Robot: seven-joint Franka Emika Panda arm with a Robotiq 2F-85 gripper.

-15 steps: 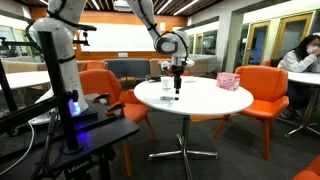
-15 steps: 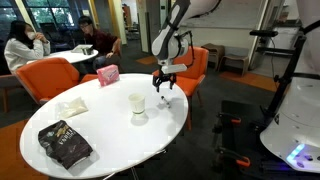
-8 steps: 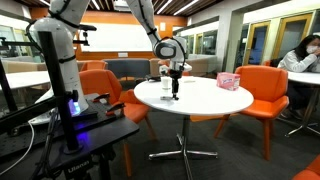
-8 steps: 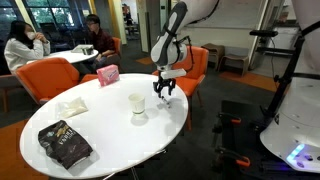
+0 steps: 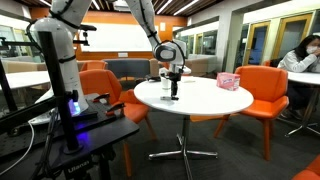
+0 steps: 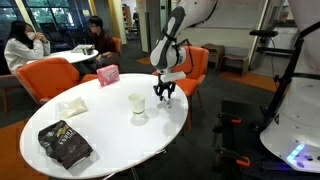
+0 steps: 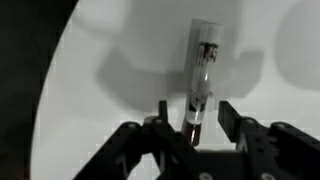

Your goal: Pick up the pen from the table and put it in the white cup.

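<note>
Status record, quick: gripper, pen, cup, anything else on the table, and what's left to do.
gripper: open, low over the table, fingers either side of the pen's near end
pen: lying flat on the table, not gripped
cup: upright on the table, apart from the gripper, no pen showing in it
other items: pink box near the far edge, dark bag near the front edge
left to do: close on the pen, lift it, carry it to the cup

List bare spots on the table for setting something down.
Free: the stretch between white cup and dark bag; also between pink box and cup. Crowded: the table edge where the open gripper straddles the pen.
</note>
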